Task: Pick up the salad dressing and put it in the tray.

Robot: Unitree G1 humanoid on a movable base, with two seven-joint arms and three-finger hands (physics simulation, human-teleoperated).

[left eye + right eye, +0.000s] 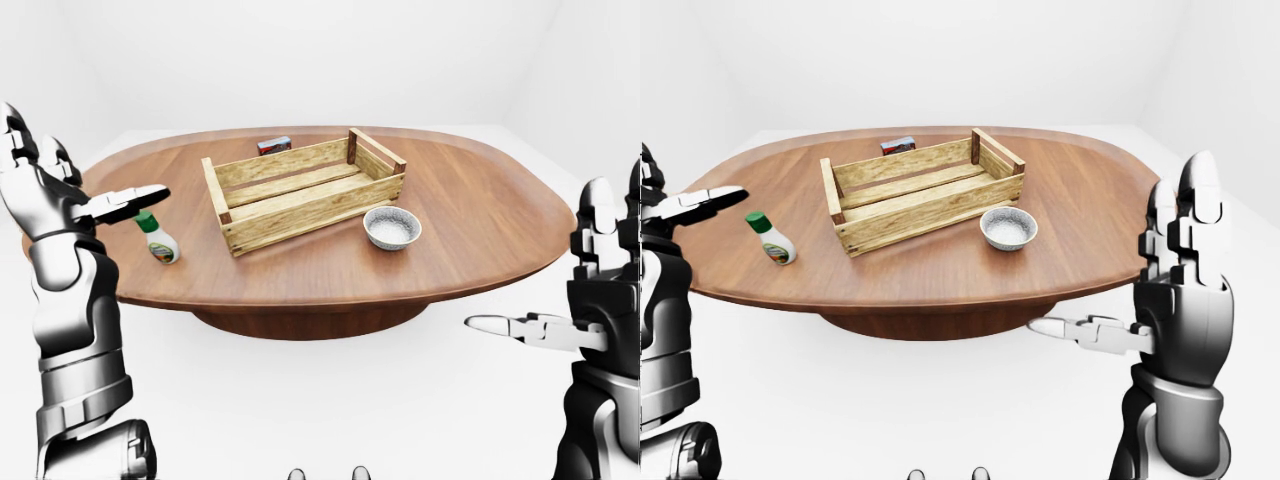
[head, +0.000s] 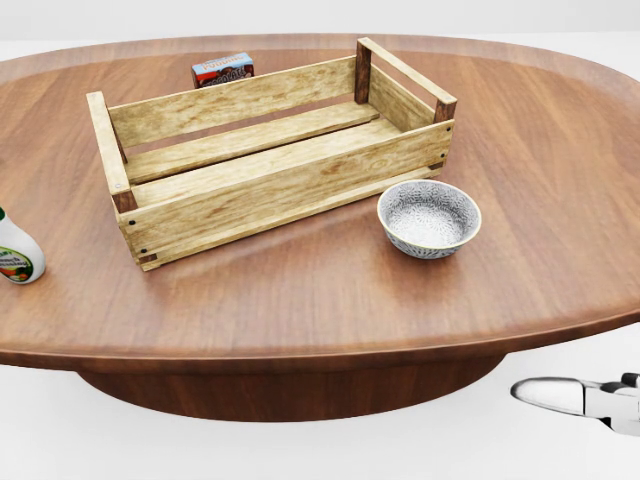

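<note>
Your salad dressing, a small white bottle with a green cap and a printed label [image 1: 770, 239], stands upright on the oval brown wooden table [image 1: 480, 200], near the table's left edge in both eye views and well apart from the slatted light-wood crate tray [image 1: 300, 190] that sits around the middle of the tabletop. The tray holds nothing that you can see; its long sides run slantwise across the table, with darker corner posts at its ends. Just beside the tray's right-hand lower corner sits a small round speckled grey bowl with a pale rim [image 2: 429, 218], close to the tray but not touching it. Beyond the tray, toward the top of the views, a small red and dark box [image 2: 222, 69] lies on the table, partly hidden by the tray's far slat in the eye views. Your left hand [image 1: 60, 190] is raised at the left of the left-eye view, fingers spread and gripping nothing, with one silver finger [image 1: 125, 203] reaching toward the right just above the bottle's green cap; you cannot tell from these views whether it touches the cap. Your right hand [image 1: 1175, 290] is held up off the table's right edge, fingers extended upward and its thumb stretched leftward, empty.
</note>
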